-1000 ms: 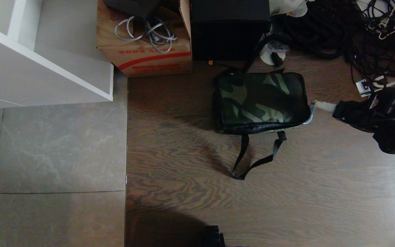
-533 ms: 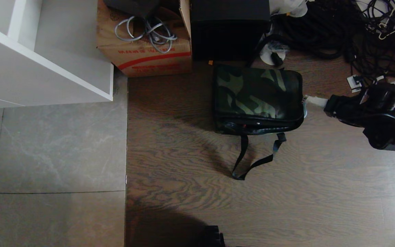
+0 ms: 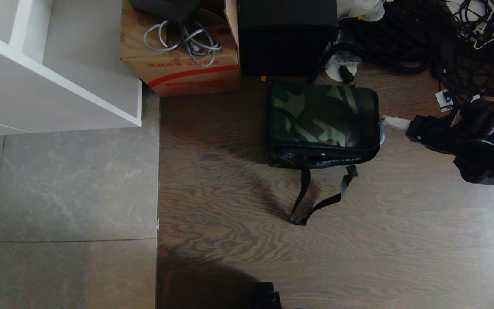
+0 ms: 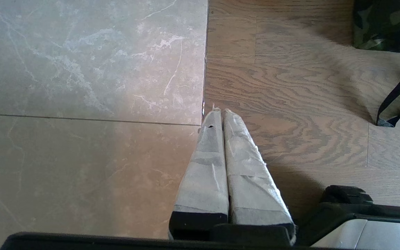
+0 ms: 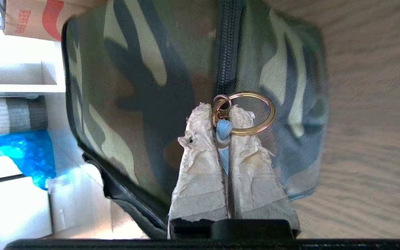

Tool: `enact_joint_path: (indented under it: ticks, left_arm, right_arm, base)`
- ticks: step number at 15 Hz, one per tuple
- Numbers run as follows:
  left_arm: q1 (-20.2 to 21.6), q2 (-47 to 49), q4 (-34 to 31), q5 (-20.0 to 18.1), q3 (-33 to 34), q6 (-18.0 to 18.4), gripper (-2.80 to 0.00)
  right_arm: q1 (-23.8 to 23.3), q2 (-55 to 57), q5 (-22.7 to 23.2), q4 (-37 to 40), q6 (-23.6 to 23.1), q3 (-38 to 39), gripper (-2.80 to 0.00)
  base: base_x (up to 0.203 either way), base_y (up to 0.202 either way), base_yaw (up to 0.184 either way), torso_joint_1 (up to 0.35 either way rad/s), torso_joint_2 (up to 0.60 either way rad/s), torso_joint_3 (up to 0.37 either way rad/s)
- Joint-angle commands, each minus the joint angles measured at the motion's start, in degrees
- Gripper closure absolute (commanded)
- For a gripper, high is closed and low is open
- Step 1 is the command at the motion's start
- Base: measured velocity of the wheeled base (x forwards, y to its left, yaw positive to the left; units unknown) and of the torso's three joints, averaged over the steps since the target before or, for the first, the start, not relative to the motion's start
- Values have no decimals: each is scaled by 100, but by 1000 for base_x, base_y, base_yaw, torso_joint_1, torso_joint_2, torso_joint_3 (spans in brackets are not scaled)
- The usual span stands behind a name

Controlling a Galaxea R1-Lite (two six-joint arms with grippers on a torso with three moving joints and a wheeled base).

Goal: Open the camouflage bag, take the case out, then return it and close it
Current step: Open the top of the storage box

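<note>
Wood floor under the camouflage bag, right hand pinching its blue zipper tab, left hand pressed together.

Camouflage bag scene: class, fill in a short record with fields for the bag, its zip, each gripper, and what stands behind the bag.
bag: camouflage bag on the wood floor, strap trailing toward the robot
zip: ring and blue tab hang from the zipper at the bag's right end
right gripper: shut on the blue tab, at the bag's right end
left gripper: shut, empty, over the seam between tile and wood
behind bag: cardboard box with cables; black box
case: not visible
</note>
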State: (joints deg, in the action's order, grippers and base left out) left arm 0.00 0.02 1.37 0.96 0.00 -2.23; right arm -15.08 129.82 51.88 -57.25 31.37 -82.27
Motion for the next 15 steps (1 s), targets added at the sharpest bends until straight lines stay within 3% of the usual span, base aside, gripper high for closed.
enact_joint_path:
  ticks: [1, 5, 8, 9, 15]
  left_arm:
    - [0, -2, 4, 0, 62, -5, 0]
    - [0, -2, 4, 0, 62, -5, 0]
    - [0, -2, 4, 0, 62, -5, 0]
    - [0, -2, -3, 0, 62, -5, 0]
    - [0, -2, 4, 0, 62, -5, 0]
  right_arm:
    - [-91, 89, 33, -72, -7, -138, 0]
    - [-136, 184, 24, -102, -134, -254, 0]
    - [-135, 206, 6, -61, -757, -146, 0]
    - [-136, 210, -7, 49, -887, -129, -280]
    - [-254, 124, 24, 272, -931, 18, -280]
  base:
    - [0, 0, 0, 0, 0, 0]
    - [0, 0, 0, 0, 0, 0]
    - [0, 0, 0, 0, 0, 0]
    - [0, 0, 0, 0, 0, 0]
    - [0, 0, 0, 0, 0, 0]
